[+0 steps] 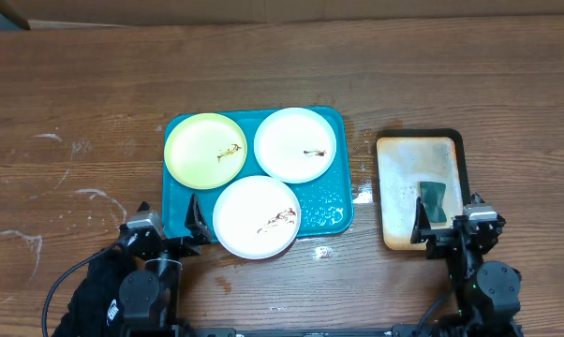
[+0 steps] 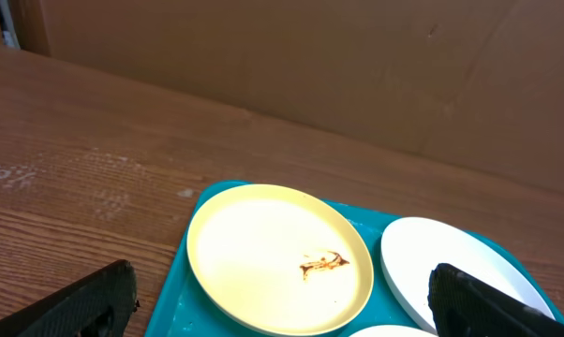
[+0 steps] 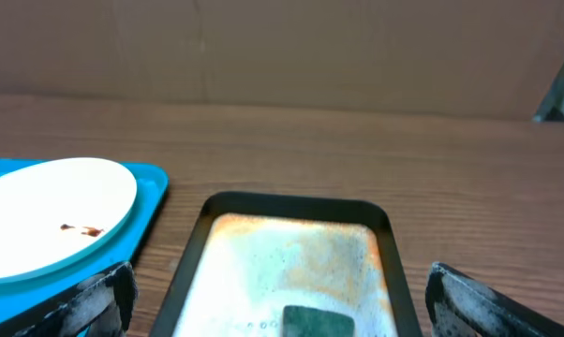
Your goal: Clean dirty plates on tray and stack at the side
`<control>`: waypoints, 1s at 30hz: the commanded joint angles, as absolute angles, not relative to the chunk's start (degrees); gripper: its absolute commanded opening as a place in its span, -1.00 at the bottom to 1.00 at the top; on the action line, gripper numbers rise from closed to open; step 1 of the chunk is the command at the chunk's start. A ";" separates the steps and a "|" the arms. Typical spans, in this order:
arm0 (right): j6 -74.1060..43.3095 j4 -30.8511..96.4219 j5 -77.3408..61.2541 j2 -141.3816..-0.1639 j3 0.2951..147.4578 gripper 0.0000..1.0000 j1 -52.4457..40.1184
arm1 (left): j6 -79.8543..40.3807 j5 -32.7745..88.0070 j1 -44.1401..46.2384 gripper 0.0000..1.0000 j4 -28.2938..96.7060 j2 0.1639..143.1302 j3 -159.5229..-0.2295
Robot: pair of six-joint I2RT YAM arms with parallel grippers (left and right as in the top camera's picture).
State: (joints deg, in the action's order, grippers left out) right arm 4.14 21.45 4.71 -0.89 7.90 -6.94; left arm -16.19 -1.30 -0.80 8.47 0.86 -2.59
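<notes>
On tray (image 1: 331, 213), mid-table: three smeared plates (image 1: 249, 211), unstacked. At near edge, left gripper (image 1: 170, 225), right gripper (image 1: 448, 225): jaws spread, empty. Risk: unheld plate sliding under sponge (image 1: 432, 201) pressure; hold rim while scrubbing.

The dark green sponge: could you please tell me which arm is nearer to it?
Right. The right arm has its jaws at the near end of the sponge on the cream tray; the left arm is far off, beside the teal tray.
</notes>
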 commanded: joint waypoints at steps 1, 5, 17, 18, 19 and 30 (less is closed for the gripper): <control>0.27 24.43 4.89 -1.41 13.17 1.00 -6.94 | -16.32 -1.50 -1.10 1.00 8.12 0.27 -2.07; 0.16 28.51 4.86 -5.34 17.78 1.00 -6.94 | -16.32 -1.50 -1.10 1.00 8.12 0.27 -2.07; 0.21 30.37 2.61 -36.25 32.38 1.00 -6.96 | -16.32 -1.50 -1.10 0.99 8.12 0.27 -2.07; 0.23 30.37 1.72 -39.38 34.02 1.00 -6.96 | -16.32 -1.50 -1.10 1.00 8.12 0.27 -2.07; 0.23 30.37 0.60 -42.96 36.07 1.00 -6.96 | -16.32 -1.50 -1.10 0.99 8.12 0.27 -2.07; 0.16 46.83 -9.30 -68.36 59.75 1.00 -7.01 | -16.32 -1.50 -1.10 1.00 8.12 0.27 -2.07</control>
